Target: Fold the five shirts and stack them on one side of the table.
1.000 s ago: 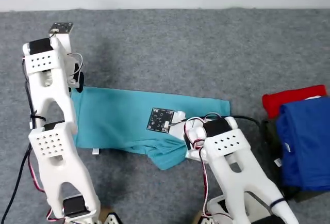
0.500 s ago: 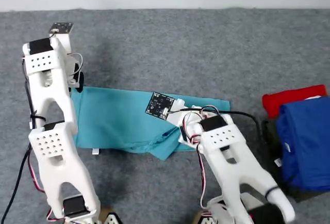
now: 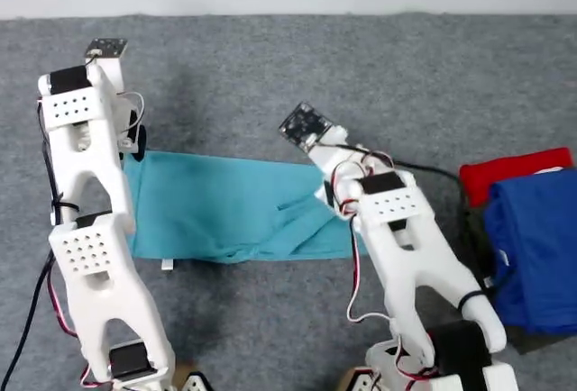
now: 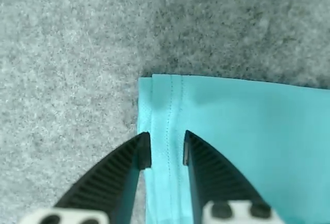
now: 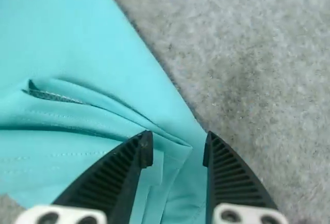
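Note:
A teal shirt (image 3: 225, 206) lies flat across the middle of the grey table, partly folded, with creases near its right end. My left gripper (image 4: 166, 149) sits at the shirt's far left corner (image 3: 135, 159), its jaws part open with the stitched hem (image 4: 167, 110) between them. My right gripper (image 5: 175, 149) is at the shirt's far right edge (image 3: 330, 195), and a bunched fold of teal cloth (image 5: 165, 136) lies below its part-open fingers.
At the right edge of the table a folded blue shirt (image 3: 532, 247) rests on a red one (image 3: 514, 170), with something dark (image 3: 473, 229) under them. Bare grey felt (image 3: 270, 67) stretches behind the teal shirt. A white wall borders the far side.
My right gripper swung from the shirt's near edge to its far edge, taking the loose lower flap with it; the right end now lies shorter. The left arm stayed put.

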`<act>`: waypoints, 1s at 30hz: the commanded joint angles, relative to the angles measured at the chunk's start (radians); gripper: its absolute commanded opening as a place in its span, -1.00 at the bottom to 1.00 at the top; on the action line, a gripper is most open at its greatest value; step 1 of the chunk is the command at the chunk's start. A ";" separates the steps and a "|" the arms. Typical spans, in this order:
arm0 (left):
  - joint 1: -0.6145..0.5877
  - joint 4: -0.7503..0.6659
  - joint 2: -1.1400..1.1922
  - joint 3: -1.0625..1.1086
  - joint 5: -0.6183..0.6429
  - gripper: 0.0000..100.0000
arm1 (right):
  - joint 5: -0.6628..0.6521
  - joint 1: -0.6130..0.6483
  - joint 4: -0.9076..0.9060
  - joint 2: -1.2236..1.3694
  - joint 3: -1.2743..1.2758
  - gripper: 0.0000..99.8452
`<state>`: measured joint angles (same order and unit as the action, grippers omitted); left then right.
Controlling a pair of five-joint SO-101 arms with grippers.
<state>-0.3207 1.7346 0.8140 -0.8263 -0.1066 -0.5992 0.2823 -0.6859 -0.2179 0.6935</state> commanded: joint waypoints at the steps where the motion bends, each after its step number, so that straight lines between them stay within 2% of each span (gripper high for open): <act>1: 0.009 0.021 -0.058 -0.004 0.002 -0.78 | 0.002 -0.007 -0.096 -0.022 -0.069 -0.66; 7: 0.009 0.021 -0.058 -0.004 0.002 -0.78 | -0.061 0.025 -0.561 -0.143 -0.135 -0.66; 11: 0.009 0.021 -0.058 -0.004 0.002 -0.78 | -0.058 0.163 -0.651 -0.206 -0.060 -0.66; 14: 0.009 0.021 -0.058 -0.002 0.002 -0.78 | -0.040 0.292 -0.616 -0.209 0.008 -0.66; 16: 0.009 0.021 -0.058 0.010 0.002 -0.78 | 0.009 0.332 -0.545 -0.200 0.035 -0.66; 19: 0.009 0.020 -0.058 0.048 0.000 -0.78 | 0.043 0.340 -0.421 -0.173 0.049 -0.66; 30: 0.009 0.017 -0.058 0.073 -0.002 -0.78 | 0.040 0.338 -0.054 0.004 0.044 -0.66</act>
<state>-0.3207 1.7346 0.8140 -0.7511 -0.1066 -0.5685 0.6122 -0.8393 -0.2516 0.7442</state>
